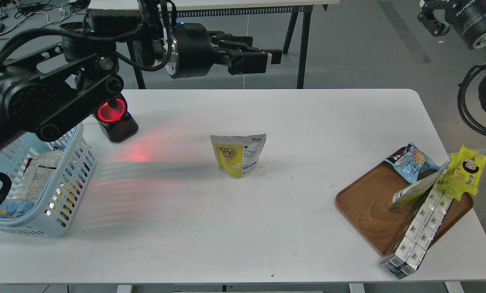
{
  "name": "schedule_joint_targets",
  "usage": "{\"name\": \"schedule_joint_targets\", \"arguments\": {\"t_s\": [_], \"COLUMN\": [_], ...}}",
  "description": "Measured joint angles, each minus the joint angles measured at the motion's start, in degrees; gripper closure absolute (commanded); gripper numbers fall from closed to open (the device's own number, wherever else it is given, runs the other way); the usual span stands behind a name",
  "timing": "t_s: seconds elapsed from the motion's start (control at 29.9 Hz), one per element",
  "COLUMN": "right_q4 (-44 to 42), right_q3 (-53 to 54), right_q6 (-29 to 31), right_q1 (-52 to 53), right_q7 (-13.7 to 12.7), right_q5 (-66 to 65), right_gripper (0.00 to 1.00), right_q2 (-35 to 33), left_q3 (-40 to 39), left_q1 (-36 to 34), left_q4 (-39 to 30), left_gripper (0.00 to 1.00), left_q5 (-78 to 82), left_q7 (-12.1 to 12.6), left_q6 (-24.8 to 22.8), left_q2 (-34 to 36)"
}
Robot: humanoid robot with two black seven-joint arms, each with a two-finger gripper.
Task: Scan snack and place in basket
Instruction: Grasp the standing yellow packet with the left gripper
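Note:
The snack (238,160), a small yellow-and-white pouch with a picture of tan beans, stands upright at the middle of the white table (243,228). The light blue basket (77,160) sits at the table's left edge and holds a few packets. My left gripper (263,52) hangs above the table's far edge, well behind and above the snack. It points right, and its fingers look open and empty. My right gripper (430,18) is at the top right corner, far from the table and partly cut off by the view's edge.
A black barcode scanner (113,118) with a red glowing window stands near the basket, partly behind my left arm. A wooden tray (369,207) at the right holds a blue bag (413,162), a yellow cartoon packet (466,173) and a box pack (420,228).

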Motion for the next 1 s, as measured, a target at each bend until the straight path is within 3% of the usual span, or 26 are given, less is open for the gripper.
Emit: {"name": "schedule_joint_targets", "arguments": {"t_s": [0.17, 0.3, 0.5, 0.57, 0.7, 0.87, 1.0], "right_q4": [-4.9, -4.5, 0.0, 1.2, 1.9, 2.0, 2.0], "right_q3": [9.9, 17.0, 19.1, 19.1, 19.1, 19.1, 19.1], "right_q6": [0.7, 0.7, 0.8, 0.8, 0.8, 0.8, 0.8], "right_q1": [-8.0, -14.8, -17.4, -17.5, -17.3, -17.0, -17.0], "right_q7": [0.0, 0.0, 0.0, 0.0, 0.0, 0.0, 0.0], "right_q5": [6.0, 6.4, 6.3, 6.3, 6.2, 6.2, 6.2], "right_gripper": [0.01, 0.01, 0.01, 0.01, 0.01, 0.01, 0.01], "right_q2": [5.4, 7.1, 7.0, 6.8, 6.6, 6.6, 6.7], "left_q3": [5.3, 9.4, 15.7, 16.9, 17.7, 17.8, 17.8], "left_q1": [0.3, 0.3, 0.4, 0.5, 0.5, 0.7, 1.7], "left_q4": [-0.7, 1.1, 6.9, 8.1, 10.5, 12.5, 12.6], "left_gripper": [0.17, 0.22, 0.28, 0.33, 0.55, 0.62, 0.74], "left_q5": [15.3, 21.7, 22.4, 22.4, 22.4, 22.4, 22.4], "left_q7": [-0.9, -3.5, -4.5, -4.4, -4.3, -4.4, -4.7], "left_q6": [0.0, 0.1, 4.8, 5.6, 6.0, 6.1, 6.1], "left_q2": [-2.3, -2.8, -3.7, -4.2, -5.1, -5.4, -5.4]}}
